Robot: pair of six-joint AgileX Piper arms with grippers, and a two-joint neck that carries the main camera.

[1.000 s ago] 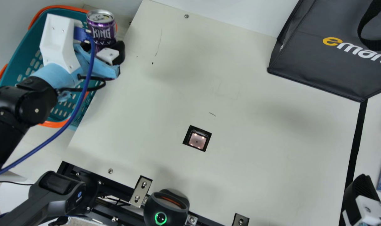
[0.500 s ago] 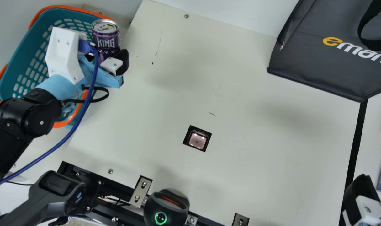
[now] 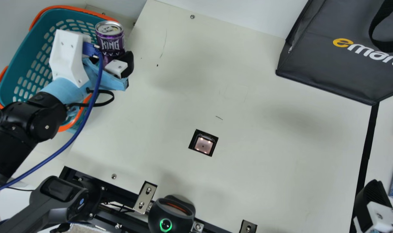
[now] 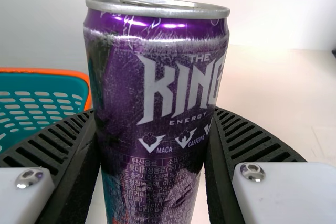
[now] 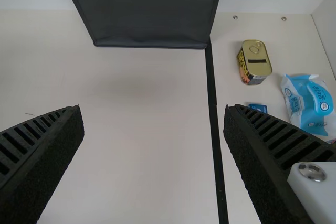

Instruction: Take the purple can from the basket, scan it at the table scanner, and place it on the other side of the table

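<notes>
Identify the purple can (image 3: 110, 40): slim, upright, with a silver rim and metallic lid, glossy highlights near the top, and large pale lettering above small emblems. You have it clamped between the fingers of your left gripper (image 3: 111, 61), at the side of the basket (image 3: 25, 51) next to the surface (image 3: 264, 155). Your right gripper (image 3: 372, 202) is open, fingers wide apart.
</notes>
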